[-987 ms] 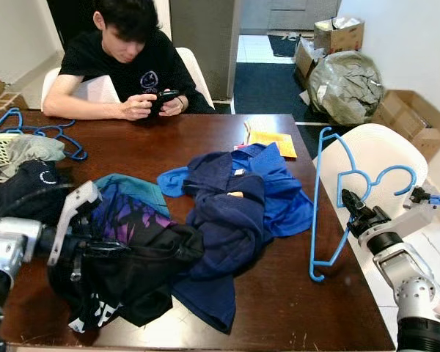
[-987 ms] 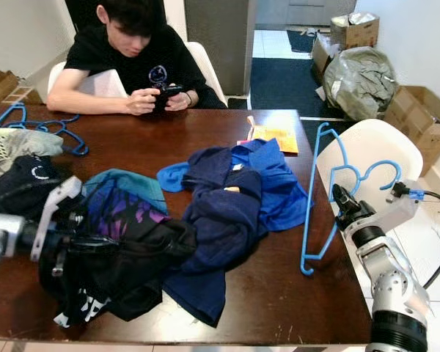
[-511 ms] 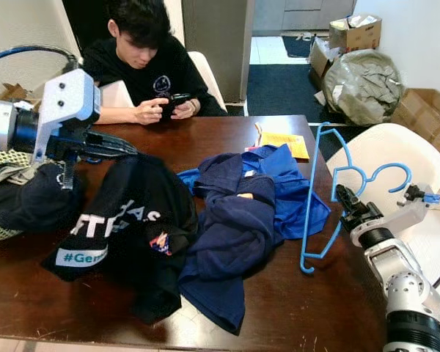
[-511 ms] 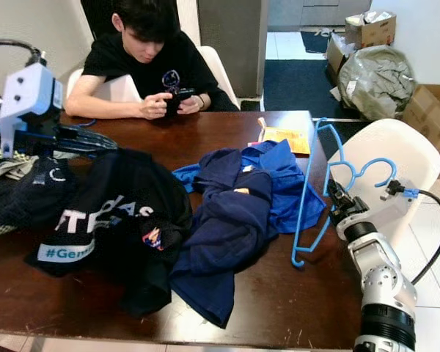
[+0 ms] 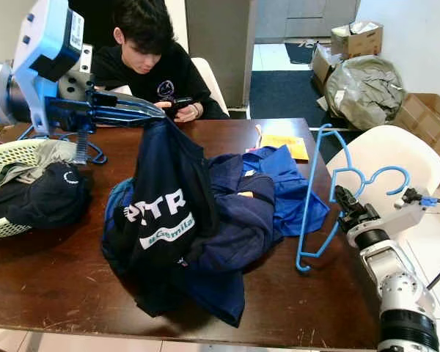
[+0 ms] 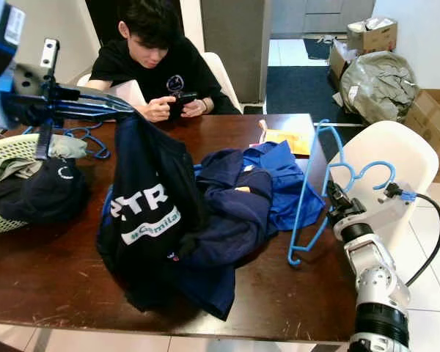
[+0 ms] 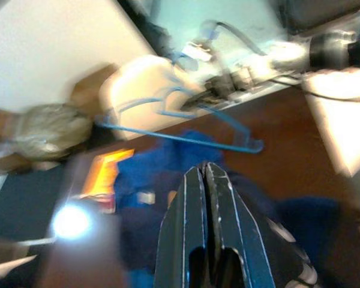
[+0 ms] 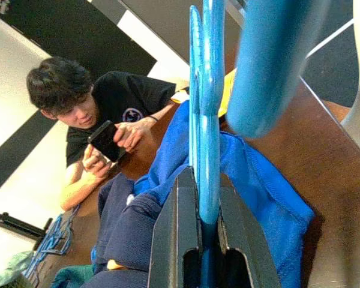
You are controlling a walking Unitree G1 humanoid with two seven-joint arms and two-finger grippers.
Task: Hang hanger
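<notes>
My left gripper is raised over the table's left half, shut on the collar edge of a dark navy shirt with white lettering. The shirt hangs down from it, its lower part resting on the clothes pile. In the left wrist view the gripper shows its fingers pressed together. At the table's right edge my right gripper is shut on a light blue plastic hanger, which stands upright with its bottom corner near the tabletop. The right wrist view shows the hanger clamped between the fingers.
A person sits at the far side of the brown table, holding a phone. A white basket of clothes stands at left, with blue hangers behind it. Blue garments lie mid-table. A white chair stands at right.
My left gripper has risen further with the dark shirt, which now hangs nearly vertical instead of draping over the table. The right gripper still holds the hanger in much the same place.
</notes>
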